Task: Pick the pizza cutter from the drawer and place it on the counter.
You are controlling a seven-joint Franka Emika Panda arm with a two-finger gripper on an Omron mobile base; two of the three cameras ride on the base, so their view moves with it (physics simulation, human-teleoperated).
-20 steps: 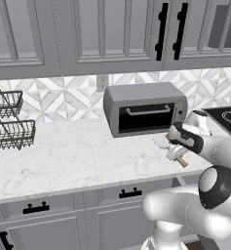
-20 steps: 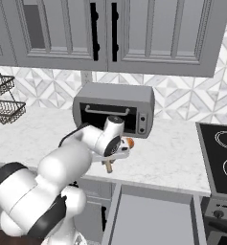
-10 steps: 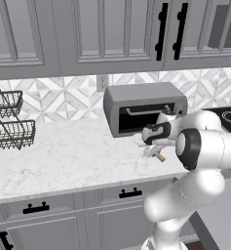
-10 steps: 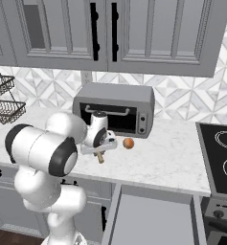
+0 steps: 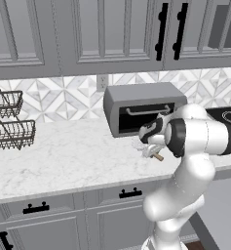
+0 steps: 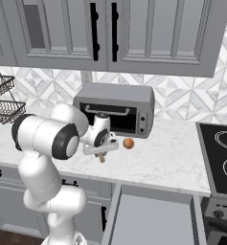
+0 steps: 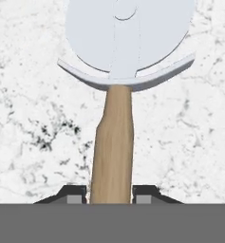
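The pizza cutter (image 7: 112,137) points away from the hand, its pale round wheel at the top and its tan wooden handle running down between the finger tips. My gripper (image 7: 111,194) is slightly open around that handle. The cutter (image 5: 153,152) rests on the white marbled counter (image 5: 63,156), just in front of the toaster oven. From the right the cutter (image 6: 102,154) lies on the counter under the gripper (image 6: 103,147). The grey drawer (image 6: 153,217) stands pulled open below the counter edge.
A grey toaster oven (image 5: 141,107) stands at the back of the counter right behind the hand. A small orange ball (image 6: 128,143) lies just right of the cutter. Wire baskets (image 5: 9,127) sit at the far left and a black stovetop (image 6: 222,153) at the right.
The arm has swung leftward along the counter with the pizza cutter, from near the stovetop side to in front of the toaster oven.
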